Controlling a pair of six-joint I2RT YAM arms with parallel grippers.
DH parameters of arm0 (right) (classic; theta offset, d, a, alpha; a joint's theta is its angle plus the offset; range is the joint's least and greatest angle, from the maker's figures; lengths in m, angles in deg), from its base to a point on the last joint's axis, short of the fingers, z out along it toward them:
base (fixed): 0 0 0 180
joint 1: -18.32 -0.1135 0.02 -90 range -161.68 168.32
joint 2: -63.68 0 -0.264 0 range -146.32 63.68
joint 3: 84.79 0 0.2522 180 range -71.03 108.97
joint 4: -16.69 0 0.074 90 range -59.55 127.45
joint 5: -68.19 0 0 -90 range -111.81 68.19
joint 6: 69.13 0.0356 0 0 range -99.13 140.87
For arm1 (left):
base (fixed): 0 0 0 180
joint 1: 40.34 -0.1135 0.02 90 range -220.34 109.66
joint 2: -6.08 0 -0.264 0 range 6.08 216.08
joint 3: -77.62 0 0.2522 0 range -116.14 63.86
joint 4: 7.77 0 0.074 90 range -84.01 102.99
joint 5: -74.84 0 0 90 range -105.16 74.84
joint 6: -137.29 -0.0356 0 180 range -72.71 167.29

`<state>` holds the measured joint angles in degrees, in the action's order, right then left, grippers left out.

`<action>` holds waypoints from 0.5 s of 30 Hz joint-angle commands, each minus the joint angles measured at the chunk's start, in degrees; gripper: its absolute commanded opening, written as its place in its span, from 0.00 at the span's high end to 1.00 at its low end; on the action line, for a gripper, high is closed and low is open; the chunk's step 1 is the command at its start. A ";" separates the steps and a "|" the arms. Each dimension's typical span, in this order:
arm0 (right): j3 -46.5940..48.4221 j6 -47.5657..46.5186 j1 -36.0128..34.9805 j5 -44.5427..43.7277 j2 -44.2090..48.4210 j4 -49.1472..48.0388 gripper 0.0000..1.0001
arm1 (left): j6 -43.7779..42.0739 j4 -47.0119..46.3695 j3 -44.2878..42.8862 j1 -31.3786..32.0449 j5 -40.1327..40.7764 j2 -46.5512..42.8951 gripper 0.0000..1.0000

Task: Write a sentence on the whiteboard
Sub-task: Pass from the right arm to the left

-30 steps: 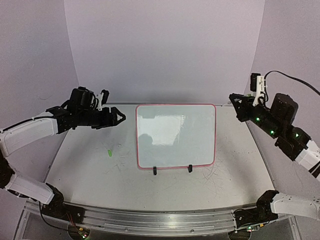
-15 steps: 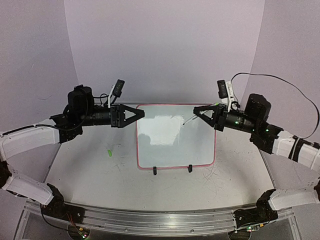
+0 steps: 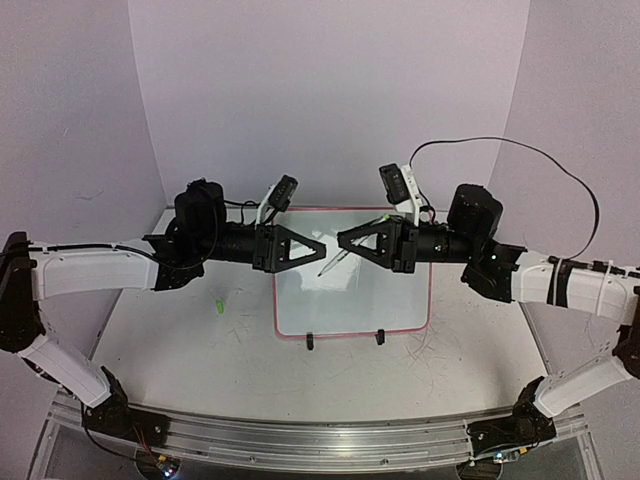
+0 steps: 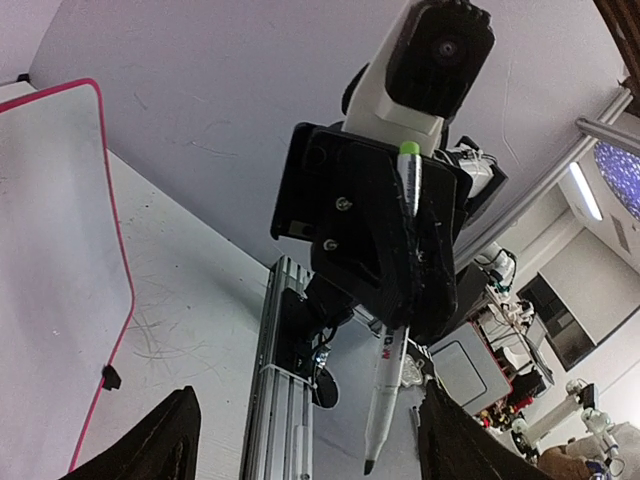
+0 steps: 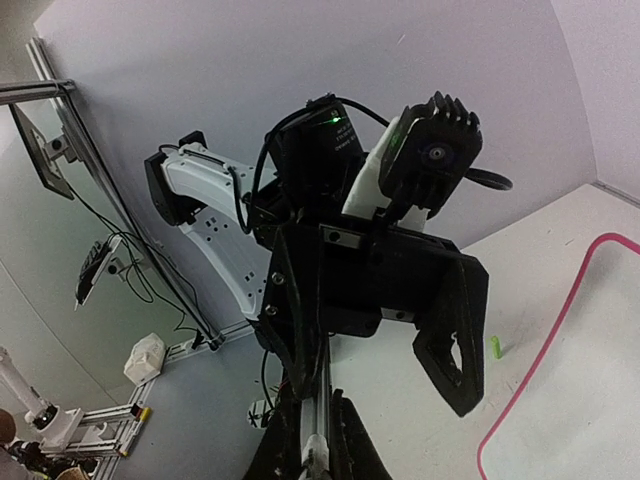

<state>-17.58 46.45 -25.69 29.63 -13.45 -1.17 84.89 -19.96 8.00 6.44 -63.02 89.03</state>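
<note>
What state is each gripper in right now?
The left gripper is open and empty.
The right gripper is closed on the marker.

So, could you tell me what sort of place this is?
Probably a robotics lab: two arms bolted to an aluminium rail at a scuffed table, a plain backdrop around it, and another robot arm among cluttered benches beyond.

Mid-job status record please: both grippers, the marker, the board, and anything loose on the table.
left gripper: fingers open, holding nothing, facing the right gripper above the board
right gripper: fingers shut on the marker
marker: white body, green back end, dark tip bare, slanting down towards the left gripper
whiteboard: propped on its black stand, no writing visible
loose item: small green piece, possibly the cap, on the table left of the whiteboard
</note>
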 commanded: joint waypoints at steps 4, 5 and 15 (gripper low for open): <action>3.07 0.23 -0.23 0.80 -0.22 -3.76 1.00 | 0.45 -5.04 -5.72 3.76 -5.75 2.73 0.36; 2.90 0.15 -0.31 0.65 -0.21 -3.74 1.00 | 0.54 -5.16 -5.95 3.90 -6.07 2.99 0.39; 1.18 -0.67 -0.34 -0.96 1.64 -2.00 1.00 | 1.58 -5.34 -7.04 3.98 -7.92 4.74 0.74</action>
<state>-17.01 46.45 -25.75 29.82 -13.51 -1.93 85.71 -22.57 4.60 10.49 -68.73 92.85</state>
